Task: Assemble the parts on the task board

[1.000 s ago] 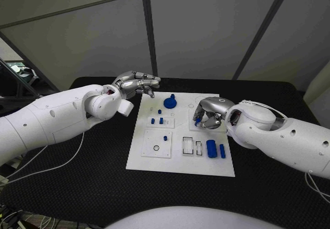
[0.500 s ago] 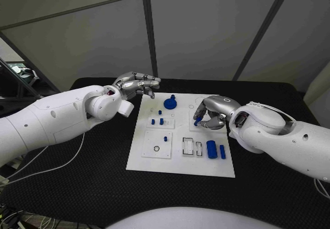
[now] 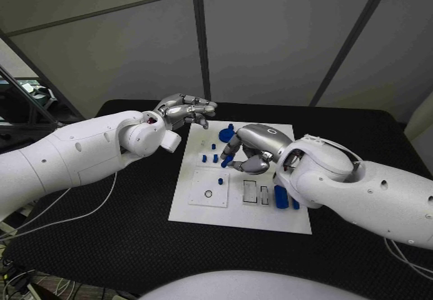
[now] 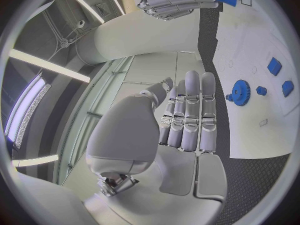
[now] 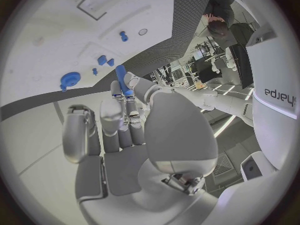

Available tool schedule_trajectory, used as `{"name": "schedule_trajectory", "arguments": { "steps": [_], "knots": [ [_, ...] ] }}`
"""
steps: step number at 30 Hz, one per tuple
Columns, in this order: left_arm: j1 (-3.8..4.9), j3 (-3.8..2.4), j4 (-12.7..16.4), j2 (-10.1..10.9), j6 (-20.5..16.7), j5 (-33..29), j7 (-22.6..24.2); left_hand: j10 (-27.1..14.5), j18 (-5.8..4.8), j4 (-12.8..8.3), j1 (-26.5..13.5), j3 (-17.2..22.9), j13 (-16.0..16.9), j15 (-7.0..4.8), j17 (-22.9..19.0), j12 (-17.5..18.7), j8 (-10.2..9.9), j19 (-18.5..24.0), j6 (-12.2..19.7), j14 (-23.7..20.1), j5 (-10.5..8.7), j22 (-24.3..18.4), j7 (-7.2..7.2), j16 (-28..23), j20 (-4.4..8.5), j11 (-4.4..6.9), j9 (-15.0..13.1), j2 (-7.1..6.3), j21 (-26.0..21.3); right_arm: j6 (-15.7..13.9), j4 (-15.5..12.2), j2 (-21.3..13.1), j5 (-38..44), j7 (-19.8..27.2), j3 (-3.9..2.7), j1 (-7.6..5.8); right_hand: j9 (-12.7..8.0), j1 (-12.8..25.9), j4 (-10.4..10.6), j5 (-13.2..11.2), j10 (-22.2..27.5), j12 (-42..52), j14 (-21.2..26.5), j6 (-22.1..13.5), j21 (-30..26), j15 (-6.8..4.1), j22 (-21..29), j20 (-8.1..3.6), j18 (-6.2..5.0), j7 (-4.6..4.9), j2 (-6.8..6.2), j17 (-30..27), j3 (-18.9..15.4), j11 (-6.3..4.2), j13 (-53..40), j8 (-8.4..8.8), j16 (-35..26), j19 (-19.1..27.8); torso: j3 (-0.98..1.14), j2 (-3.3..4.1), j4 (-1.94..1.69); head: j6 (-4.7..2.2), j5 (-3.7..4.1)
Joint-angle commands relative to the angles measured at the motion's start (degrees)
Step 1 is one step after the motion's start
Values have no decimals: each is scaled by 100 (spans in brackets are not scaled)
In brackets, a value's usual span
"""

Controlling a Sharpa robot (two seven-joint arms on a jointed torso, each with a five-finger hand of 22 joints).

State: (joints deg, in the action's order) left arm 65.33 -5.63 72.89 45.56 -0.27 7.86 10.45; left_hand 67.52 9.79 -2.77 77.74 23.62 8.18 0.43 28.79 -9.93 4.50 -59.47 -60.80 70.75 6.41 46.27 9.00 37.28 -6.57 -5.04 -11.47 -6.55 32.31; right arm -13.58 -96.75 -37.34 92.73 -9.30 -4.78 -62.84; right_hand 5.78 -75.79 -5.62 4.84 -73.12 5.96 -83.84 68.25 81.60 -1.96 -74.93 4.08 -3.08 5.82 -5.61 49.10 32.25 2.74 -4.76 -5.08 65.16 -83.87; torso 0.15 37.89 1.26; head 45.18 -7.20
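A slim blue peg [image 5: 123,81] is pinched between the fingers of the right hand [image 3: 248,150] above the middle of the task board [image 3: 203,209]. It is judged light, stiff and smooth, best taken near mid-length. Its long axis runs along the fingers; its tilt cannot be told. At eleven o'clock off the board, the left hand [image 3: 185,111] is held part open, holding nothing.

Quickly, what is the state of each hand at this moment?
Left hand: holds nothing, fingers loosely bent, above the table beside the task board.
Right hand: pinches a blue part over the board.
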Motion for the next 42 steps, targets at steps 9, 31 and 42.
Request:
{"name": "schedule_trajectory", "arguments": {
  "steps": [9,31,42],
  "knots": [
    [10,-5,-12,-91,48,-30,18,-33,59,-36,9,8,5,22,-7,4,-26,-32,29,9,16,-5,-2,-34,-7,-2,-6,57,-22,85,391,598,-111,382,359,93,-5,7,-40,44,-55,-54,23,-42,11,-33,-556,-20,53,51,28,-34,16,-20,-2,44,11,-96,0,9,7,74,-157],
    [11,-5,-23,-134,61,-30,5,-33,58,-32,2,5,6,24,-7,3,-28,-32,29,8,13,-7,-2,-39,-9,-3,-10,63,-26,531,798,935,153,279,534,208,-5,39,-51,46,-11,-106,26,-82,30,-20,-579,-10,59,67,25,-30,26,0,5,82,23,-105,8,9,15,118,-213],
    [10,-5,-31,-138,70,-30,2,-33,58,-32,2,5,6,24,-7,3,-28,-32,29,8,13,-7,-2,-39,-9,-3,-10,63,-26,690,792,924,211,244,540,213,-4,45,-50,45,-8,-110,25,-83,39,-18,-589,-8,62,69,25,-22,26,2,5,83,28,-110,10,4,12,142,-222]
  ]
}}
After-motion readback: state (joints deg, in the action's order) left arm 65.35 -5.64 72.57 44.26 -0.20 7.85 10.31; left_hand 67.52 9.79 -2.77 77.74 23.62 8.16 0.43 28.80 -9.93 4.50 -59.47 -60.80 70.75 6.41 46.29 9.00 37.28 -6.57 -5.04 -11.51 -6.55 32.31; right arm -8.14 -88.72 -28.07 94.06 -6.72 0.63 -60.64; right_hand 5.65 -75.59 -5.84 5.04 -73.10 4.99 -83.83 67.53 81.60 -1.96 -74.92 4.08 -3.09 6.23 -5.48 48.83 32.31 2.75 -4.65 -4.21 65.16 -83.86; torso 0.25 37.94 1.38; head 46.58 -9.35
